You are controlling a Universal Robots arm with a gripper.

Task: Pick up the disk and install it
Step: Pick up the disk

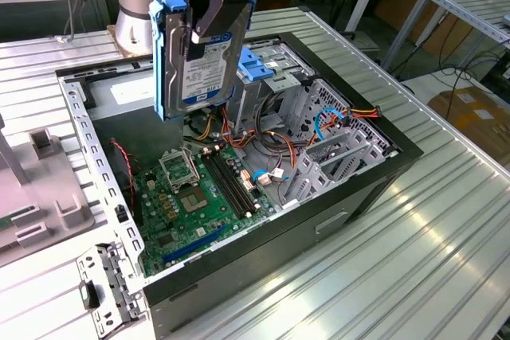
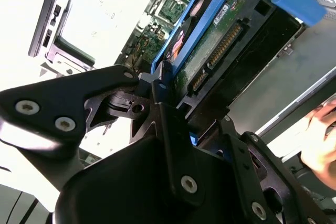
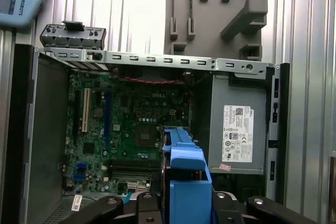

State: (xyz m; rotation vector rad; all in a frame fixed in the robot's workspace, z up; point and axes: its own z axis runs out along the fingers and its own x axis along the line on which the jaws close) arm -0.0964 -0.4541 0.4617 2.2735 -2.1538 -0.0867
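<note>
One claw clamps the disk upright above the case, cables probably beneath.

Clear air between disk and motherboard, cables, drive cage crowding alongside

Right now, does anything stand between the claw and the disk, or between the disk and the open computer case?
Nothing separates them: the claw is shut on the disk, held upright over the case, which has no cover. Loose cables lie inside below the disk and might snag.
</note>
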